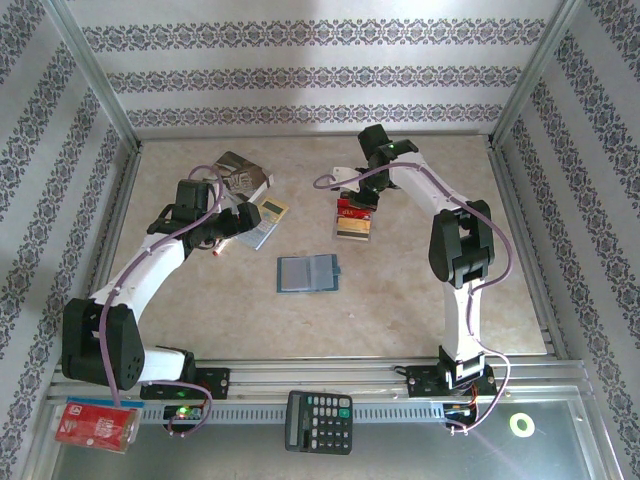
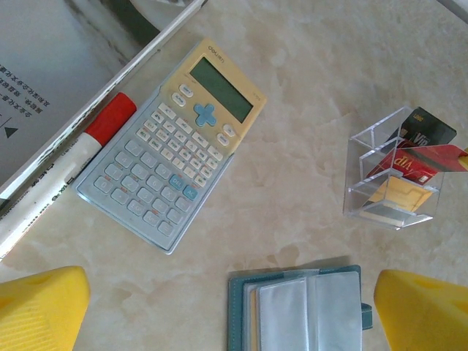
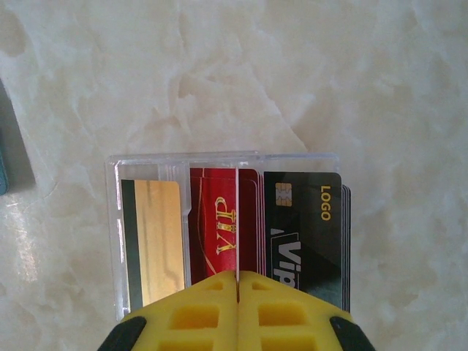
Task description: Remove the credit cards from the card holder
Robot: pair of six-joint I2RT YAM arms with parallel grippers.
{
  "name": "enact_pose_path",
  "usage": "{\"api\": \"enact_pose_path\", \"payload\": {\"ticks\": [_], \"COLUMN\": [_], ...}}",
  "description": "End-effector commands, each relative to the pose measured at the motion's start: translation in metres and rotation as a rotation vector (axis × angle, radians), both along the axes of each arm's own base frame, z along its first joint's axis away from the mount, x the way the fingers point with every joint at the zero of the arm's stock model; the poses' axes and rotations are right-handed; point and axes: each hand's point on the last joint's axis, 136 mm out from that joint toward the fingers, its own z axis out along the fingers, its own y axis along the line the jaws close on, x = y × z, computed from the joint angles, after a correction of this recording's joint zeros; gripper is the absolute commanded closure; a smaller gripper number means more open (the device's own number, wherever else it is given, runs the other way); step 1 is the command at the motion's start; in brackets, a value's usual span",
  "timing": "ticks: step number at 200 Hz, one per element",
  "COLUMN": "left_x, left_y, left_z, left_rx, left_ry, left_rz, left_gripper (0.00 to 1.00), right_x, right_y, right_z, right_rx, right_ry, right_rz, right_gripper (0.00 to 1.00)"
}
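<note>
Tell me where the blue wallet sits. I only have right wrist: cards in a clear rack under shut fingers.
Observer: In top external the blue wallet lies open on the table, on the near side of the clear rack and not touching it.
Operator: Cards left inside?
Observer: Left wrist shows pale see-through sleeves. I can't tell if any card remains.
Operator: Left gripper?
Observer: The left gripper is open and empty, beside the tan calculator.
</note>
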Motion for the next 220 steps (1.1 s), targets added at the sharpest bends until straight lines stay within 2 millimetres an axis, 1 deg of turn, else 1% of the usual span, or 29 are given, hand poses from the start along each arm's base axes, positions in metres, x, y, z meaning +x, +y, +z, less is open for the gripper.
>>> {"api": "enact_pose_path", "payload": {"ticks": [1, 21, 56, 78, 101, 114, 123, 136, 138, 143, 147, 149, 151, 152, 161, 172, 182, 189, 197, 205, 220], "left_x": [-0.001, -0.002, -0.003, -0.003, -0.003, -0.004, -0.004, -0.004, -0.004, -0.004, -0.003, -0.003, -0.004, -0.003, -0.003, -0.002, -0.002, -0.003, -0.003, -0.003, -0.004], "left_y": [0.007, 0.006, 0.007, 0.007, 0.007, 0.008, 0.008, 0.008, 0.009, 0.010, 0.010, 0.010, 0.009, 0.009, 0.010, 0.011, 0.012, 0.014, 0.015, 0.016, 0.019], "left_z": [-0.004, -0.002, -0.001, 0.001, 0.001, 0.002, 0.002, 0.000, 0.000, 0.000, 0.000, 0.000, -0.001, -0.001, -0.001, -0.002, -0.003, -0.005, -0.006, -0.007, -0.009], "left_rx": [0.024, 0.025, 0.026, 0.023, 0.017, 0.016, 0.016, 0.018, 0.017, 0.019, 0.020, 0.021, 0.020, 0.020, 0.022, 0.022, 0.027, 0.032, 0.038, 0.043, 0.055], "left_ry": [0.020, 0.019, 0.020, 0.015, 0.010, 0.006, 0.000, 0.000, 0.000, 0.000, -0.003, -0.004, -0.001, -0.002, -0.005, -0.007, -0.005, -0.003, -0.003, -0.002, 0.003], "left_rz": [0.007, 0.005, 0.009, 0.013, 0.017, 0.022, 0.025, 0.029, 0.029, 0.035, 0.035, 0.036, 0.035, 0.035, 0.040, 0.043, 0.049, 0.053, 0.059, 0.064, 0.072], "left_gripper": [0.00, 0.00, 0.00, 0.00, 0.00, 0.00, 0.00, 0.00, 0.00, 0.00, 0.00, 0.00, 0.00, 0.00, 0.00, 0.00, 0.00, 0.00, 0.00, 0.00, 0.00], "right_x": [0.000, 0.002, 0.009, 0.012, 0.007, 0.008, 0.012, 0.012, 0.013, 0.012, 0.010, 0.007, 0.007, 0.005, -0.004, -0.009, -0.018, -0.026, -0.036, -0.047, -0.068], "right_y": [-0.001, -0.002, -0.004, -0.004, 0.001, 0.004, 0.007, 0.013, 0.014, 0.017, 0.019, 0.021, 0.021, 0.021, 0.030, 0.032, 0.034, 0.035, 0.039, 0.043, 0.053], "right_z": [-0.007, -0.006, 0.005, 0.017, 0.034, 0.042, 0.052, 0.057, 0.061, 0.065, 0.067, 0.064, 0.068, 0.064, 0.067, 0.071, 0.070, 0.068, 0.062, 0.053, 0.034], "right_rx": [-0.011, -0.011, -0.005, 0.021, 0.077, 0.101, 0.120, 0.135, 0.143, 0.154, 0.158, 0.160, 0.163, 0.162, 0.186, 0.221, 0.257, 0.294, 0.330, 0.365, 0.400], "right_ry": [0.027, 0.018, -0.013, -0.019, -0.020, -0.061, -0.127, -0.207, -0.226, -0.255, -0.277, -0.275, -0.293, -0.284, -0.302, -0.336, -0.325, -0.280, -0.206, -0.129, -0.011], "right_rz": [0.007, -0.008, -0.045, -0.092, -0.150, -0.213, -0.268, -0.349, -0.363, -0.395, -0.411, -0.420, -0.437, -0.441, -0.487, -0.607, -0.705, -0.793, -0.867, -0.934, -1.010], "right_gripper": [0.95, 0.86, 0.71, 0.69, 0.68, 0.67, 0.66, 0.60, 0.59, 0.56, 0.54, 0.54, 0.53, 0.52, 0.49, 0.42, 0.38, 0.36, 0.35, 0.35, 0.36]}}
